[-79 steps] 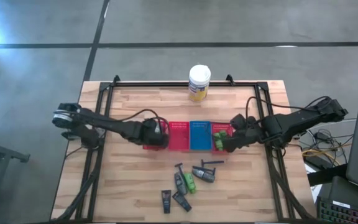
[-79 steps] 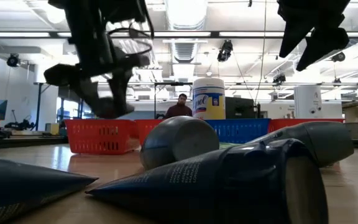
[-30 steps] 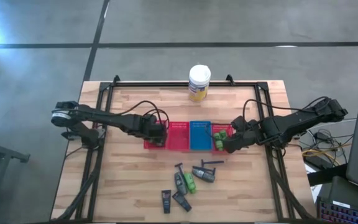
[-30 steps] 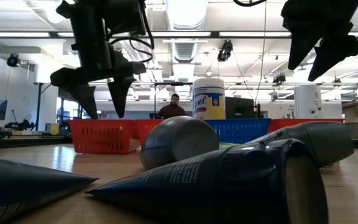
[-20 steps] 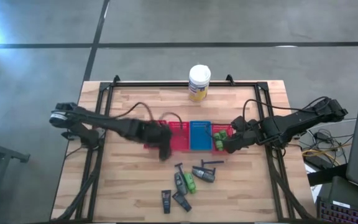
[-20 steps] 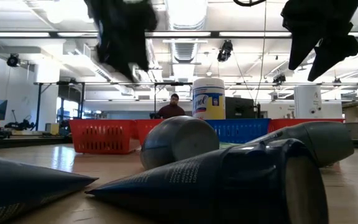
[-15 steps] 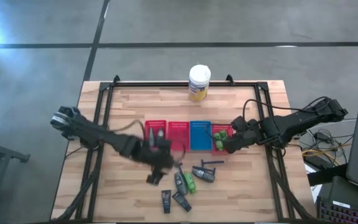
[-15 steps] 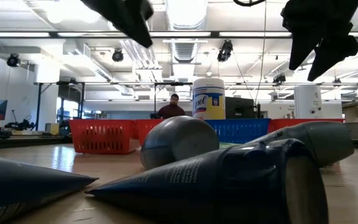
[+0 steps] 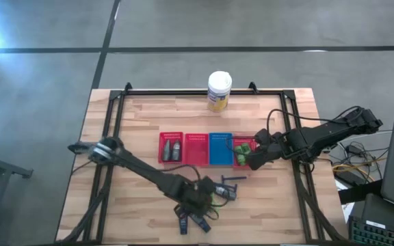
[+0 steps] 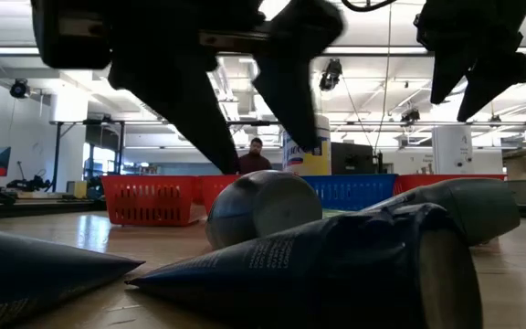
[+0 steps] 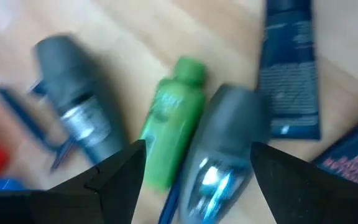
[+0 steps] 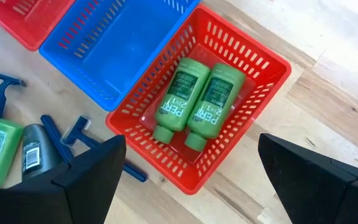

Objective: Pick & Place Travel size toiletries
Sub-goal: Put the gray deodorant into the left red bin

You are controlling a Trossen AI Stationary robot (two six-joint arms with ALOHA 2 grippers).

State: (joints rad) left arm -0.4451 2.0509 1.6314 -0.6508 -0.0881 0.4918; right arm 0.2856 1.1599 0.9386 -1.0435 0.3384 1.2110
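Table [image 9: 142, 113]: wooden, black-framed; bears all items below.

Jar [image 9: 219, 90]: white-lidded, yellow label, at 12 o'clock edge; no part in the sorting.

Trays: four slotted, in a row at centre. Leftmost red tray [image 9: 171, 148] holds two grey oval bottles, evidently sorted by kind. Blue tray [image 12: 114, 46] shows nothing inside. Rightmost red tray [image 12: 253, 56] holds two green bottles [image 12: 197, 102] side by side.

Left gripper [image 9: 195, 200]: fingers spread, nothing held, poised over the loose pile at 6 o'clock, apparently choosing a pick.

Right gripper [image 9: 252, 158]: jaws apart, empty, hovering at 3 o'clock over its tray.

Loose toiletries: grey bottle [image 11: 219, 155], green bottle [image 11: 169, 118], dark tube [image 11: 289, 68], blue razor [image 12: 64, 134], awaiting sorting.
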